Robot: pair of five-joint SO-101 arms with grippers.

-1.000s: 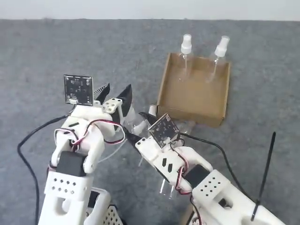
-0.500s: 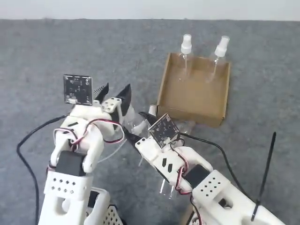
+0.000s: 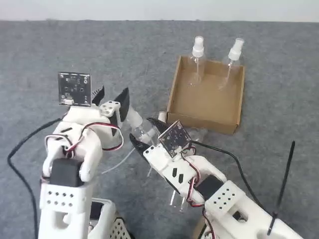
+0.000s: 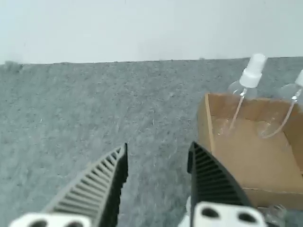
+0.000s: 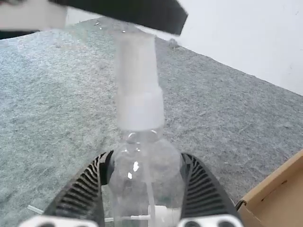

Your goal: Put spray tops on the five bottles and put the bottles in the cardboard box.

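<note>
My right gripper (image 5: pixel 142 187) is shut on a clear bottle (image 5: pixel 144 165) that carries a white spray top (image 5: pixel 138 92). In the high view this bottle (image 3: pixel 141 130) sits in the right gripper (image 3: pixel 145 134) just left of the cardboard box (image 3: pixel 175 94). My left gripper (image 3: pixel 110 94) stands open and holds nothing, a little left of the spray top (image 3: pixel 133 118) and apart from it. From the left wrist, the left gripper (image 4: pixel 158 163) faces bare carpet with the box (image 4: pixel 251 156) to one side. Two capped bottles (image 3: pixel 198 59) (image 3: pixel 233 62) stand at the box's far wall.
Another clear bottle (image 3: pixel 200 133) lies by the box's front wall, partly behind the right arm. A white cap (image 3: pixel 162 116) shows near the box corner. Clear tubes (image 3: pixel 175 196) lie on the grey carpet beside the right arm. A black rod (image 3: pixel 282 184) rises at the right.
My left gripper has drawn back to the left, away from the held bottle's spray top, which now stands uncovered. The right gripper and its bottle have kept still.
</note>
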